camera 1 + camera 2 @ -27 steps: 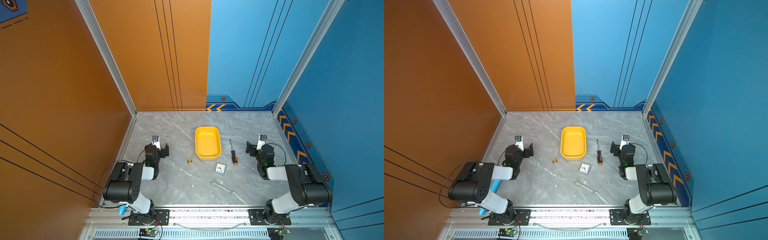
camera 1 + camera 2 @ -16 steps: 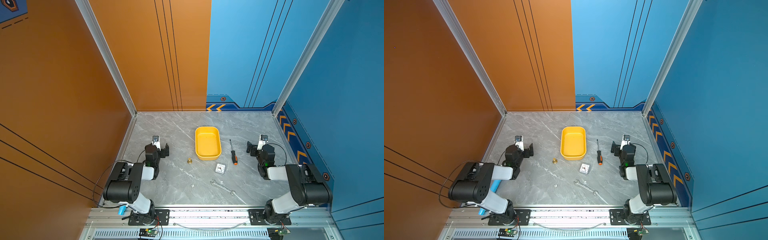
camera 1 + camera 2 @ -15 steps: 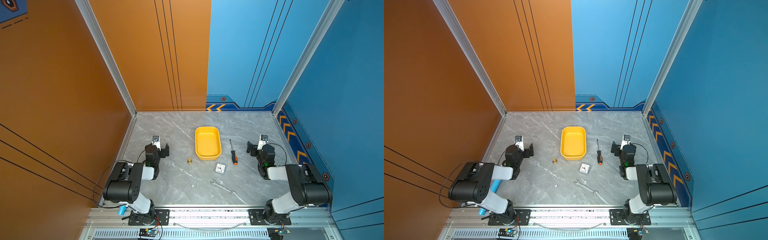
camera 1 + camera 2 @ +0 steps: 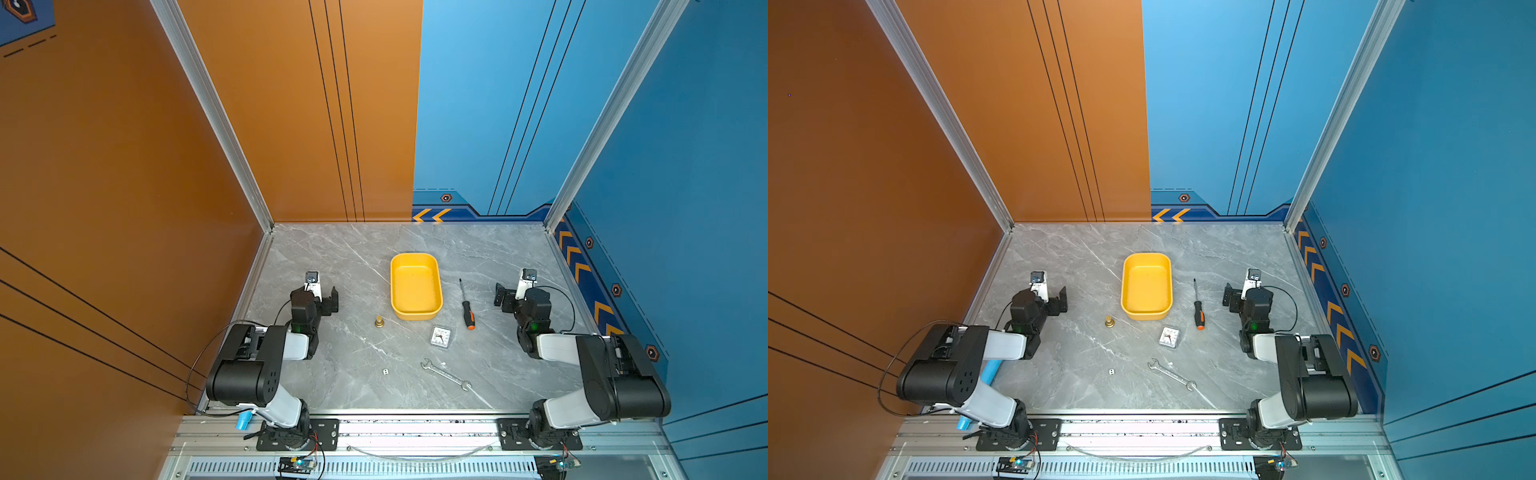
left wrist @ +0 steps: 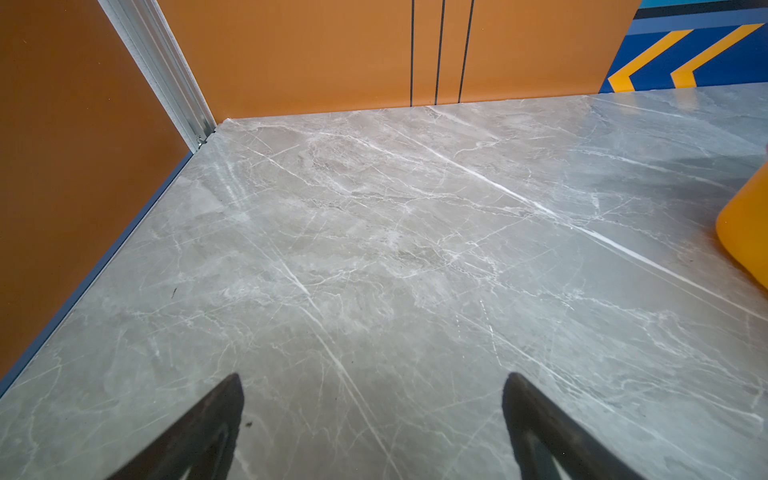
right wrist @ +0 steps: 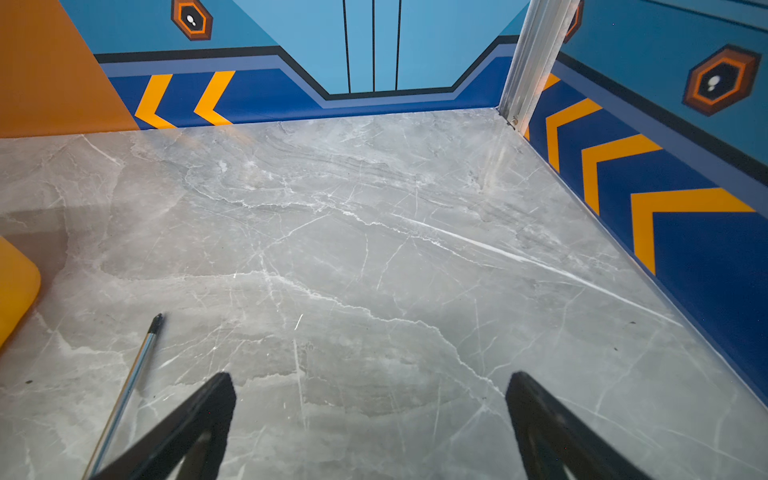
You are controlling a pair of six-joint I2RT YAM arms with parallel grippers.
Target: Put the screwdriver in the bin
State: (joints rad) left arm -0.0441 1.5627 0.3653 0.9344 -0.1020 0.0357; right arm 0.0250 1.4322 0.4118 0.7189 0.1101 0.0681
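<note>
Screwdriver point(image 4: 466, 307): flat on the marble table point(image 4: 340, 374), just beside the bin on the right arm's side, roughly parallel to its long wall; tip away from the robot, orange butt end toward it; not touching the bin
Bin point(image 4: 415, 316): yellow tray, nothing in it, mid-table
Right gripper point(image 6: 370, 382): jaws wide apart, nothing between them; low over bare table; the shaft point(image 6: 124, 390) lies just outside one jaw
Left gripper point(image 5: 374, 382): jaws apart, holding nothing; well apart from the screwdriver
Risk, grasp: the shaft is thin and round, so a pinch there may roll or slip; the handle looks the surer hold
Risk, placing: the bin looks only a little longer than the tool; lowered askew, the tip could catch on the rim and hang over
Risk, bin: light tray, likely to slide if nudged
Nearby: small clock point(image 4: 440, 336) close to the butt end, could be bumped; brass fitting point(image 4: 379, 322), wrench point(image 4: 445, 374) and white die point(image 4: 385, 371) lie clear
In the way: nothing between screwdriver and bin
</note>
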